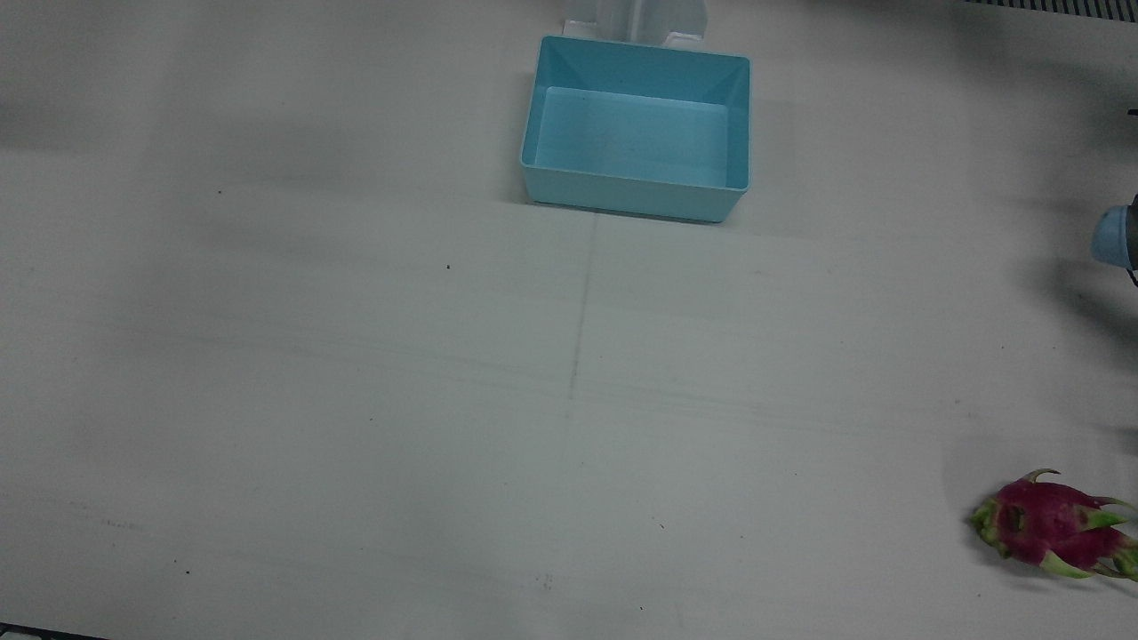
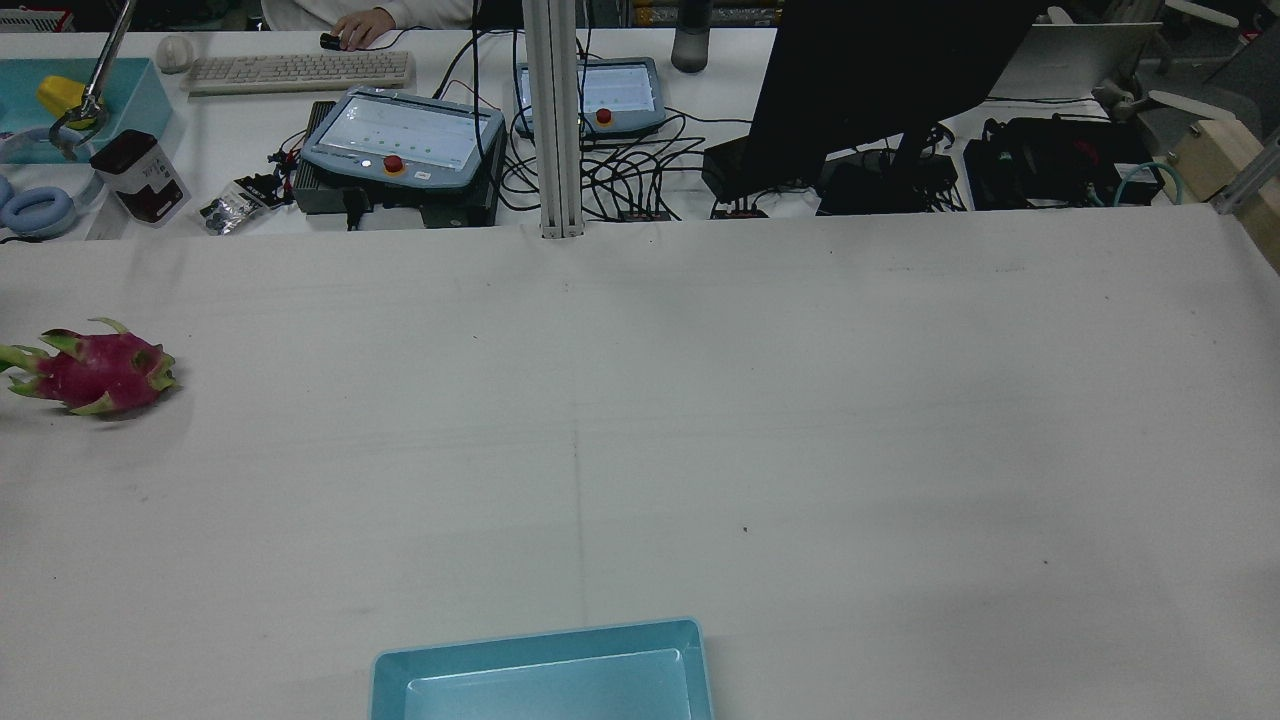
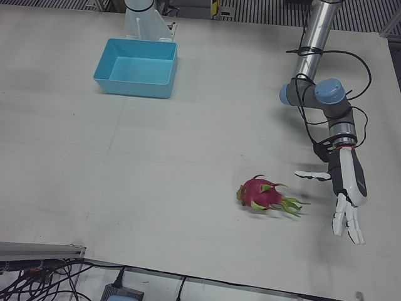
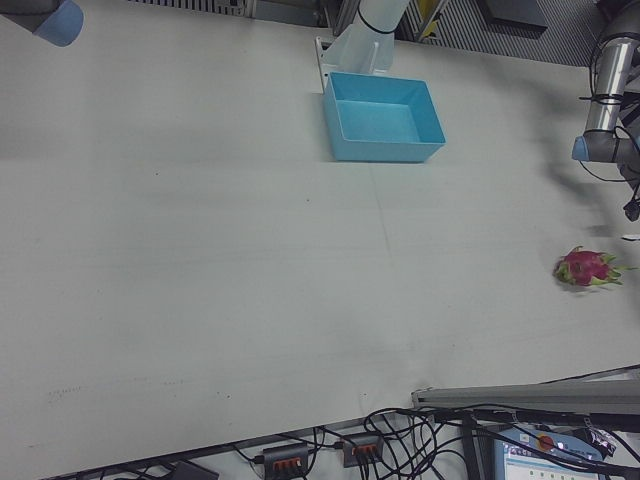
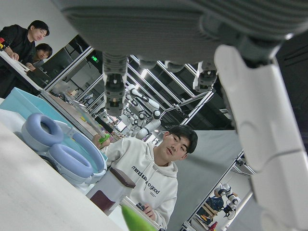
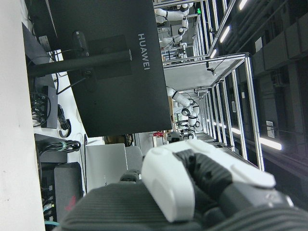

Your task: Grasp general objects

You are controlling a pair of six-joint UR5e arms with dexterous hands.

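A: Surface: a wide white table [image 1: 356, 400], faint seam down its middle. Beyond its far edge in the rear view: a desk with a keyboard [image 2: 298, 70], two control pendants [image 2: 402, 140], a dark monitor [image 2: 880, 70] and tangled cables.

B: Containers?

A: One light blue bin [image 1: 637, 129], open-topped, nothing in it, at the robot's edge of the table near the middle.

B: Task item?

A: One dragon fruit [image 3: 266, 195], magenta with green-tipped scales, lying on its side on the robot's left half of the table, towards the operators' edge, well apart from the bin.

B: Left hand?

A: Left hand [image 3: 348, 195], white, hangs just beside the dragon fruit on its outer side, apart from it. Fingers spread and pointing roughly level towards the operators' edge, one splayed towards the fruit; it holds nothing.

B: Right hand?

A: Right hand [image 6: 202, 185], seen only by its own camera: white and dark segments close to the lens. Whether the fingers are apart or closed, I cannot tell. Nothing visible in its hold.

B: Other entries?

A: Blue headphones [image 5: 62, 151] and a seated person in a white hoodie [image 5: 151, 180], in the left hand view.
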